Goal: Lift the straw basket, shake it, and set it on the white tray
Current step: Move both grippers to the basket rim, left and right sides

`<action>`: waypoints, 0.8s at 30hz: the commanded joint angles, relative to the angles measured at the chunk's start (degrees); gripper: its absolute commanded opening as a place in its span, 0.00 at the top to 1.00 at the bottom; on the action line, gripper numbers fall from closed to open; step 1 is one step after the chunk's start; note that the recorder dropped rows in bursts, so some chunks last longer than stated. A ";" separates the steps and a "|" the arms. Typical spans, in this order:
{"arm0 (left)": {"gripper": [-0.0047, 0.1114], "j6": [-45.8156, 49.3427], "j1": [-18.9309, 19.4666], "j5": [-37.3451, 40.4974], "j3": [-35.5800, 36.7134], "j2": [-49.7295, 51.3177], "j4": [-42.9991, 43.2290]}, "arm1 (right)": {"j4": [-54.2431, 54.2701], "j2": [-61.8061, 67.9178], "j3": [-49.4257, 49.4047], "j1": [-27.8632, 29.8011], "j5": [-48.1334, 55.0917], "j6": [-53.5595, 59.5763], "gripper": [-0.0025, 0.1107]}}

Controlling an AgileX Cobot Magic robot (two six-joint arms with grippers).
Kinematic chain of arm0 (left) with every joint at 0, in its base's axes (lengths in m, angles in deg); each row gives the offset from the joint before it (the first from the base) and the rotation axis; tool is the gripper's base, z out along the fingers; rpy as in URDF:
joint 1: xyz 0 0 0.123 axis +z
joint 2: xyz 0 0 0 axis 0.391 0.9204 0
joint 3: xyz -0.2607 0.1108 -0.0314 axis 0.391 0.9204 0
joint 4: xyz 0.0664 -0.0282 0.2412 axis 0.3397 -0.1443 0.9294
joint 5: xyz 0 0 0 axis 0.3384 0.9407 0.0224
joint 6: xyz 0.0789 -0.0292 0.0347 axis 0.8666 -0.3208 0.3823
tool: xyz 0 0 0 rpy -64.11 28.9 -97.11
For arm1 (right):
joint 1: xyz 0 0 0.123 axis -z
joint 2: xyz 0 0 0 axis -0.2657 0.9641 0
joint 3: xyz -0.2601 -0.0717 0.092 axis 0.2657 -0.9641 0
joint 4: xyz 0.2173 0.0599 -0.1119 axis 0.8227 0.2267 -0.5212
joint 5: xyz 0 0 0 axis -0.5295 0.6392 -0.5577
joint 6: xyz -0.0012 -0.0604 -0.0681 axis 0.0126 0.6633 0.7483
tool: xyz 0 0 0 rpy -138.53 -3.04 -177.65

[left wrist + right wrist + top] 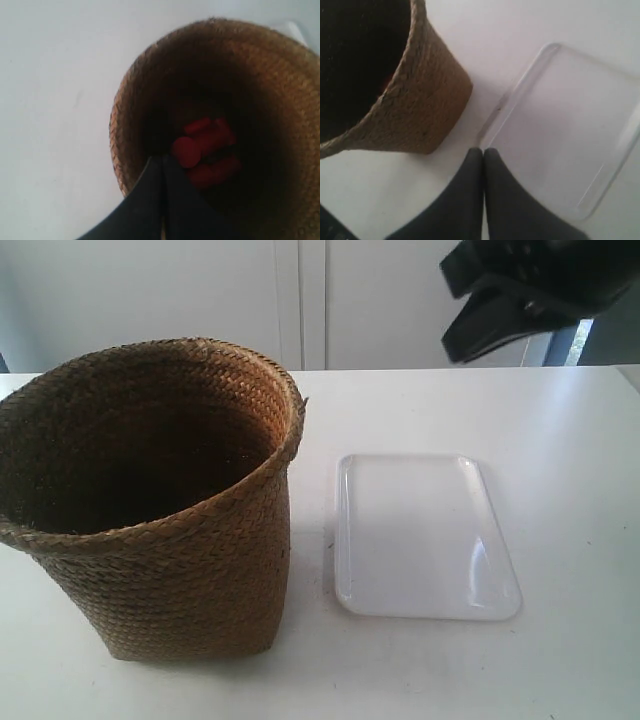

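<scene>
Both pairs of jaws pressed together, gripping nothing; straw basket (150, 540) on the bench (570, 420), beside the white tray (425, 535).
Left jaws hang over the basket's mouth, above a cluster of red pieces (207, 150) on its dark floor; their number is unclear. Right jaws hang over the bench between basket and tray. Bench: plain white. Behind it: pale panelled wall (150, 290). Count: one basket, upright; one tray, flat, near but not touching. One black arm (530, 285) at the exterior view's upper right.
</scene>
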 commanded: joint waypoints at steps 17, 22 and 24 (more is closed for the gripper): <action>0.65 0.46 0.13 5.34 1.80 4.11 -4.07 | 18.41 4.52 -0.04 -4.65 -2.43 3.85 0.46; 0.33 0.44 0.13 3.55 5.77 4.11 -3.24 | 20.21 8.10 -0.04 -4.65 -2.41 3.85 0.42; 0.33 0.44 0.13 1.24 6.92 4.11 -3.24 | 20.34 9.55 -0.04 -4.65 -2.21 3.85 0.42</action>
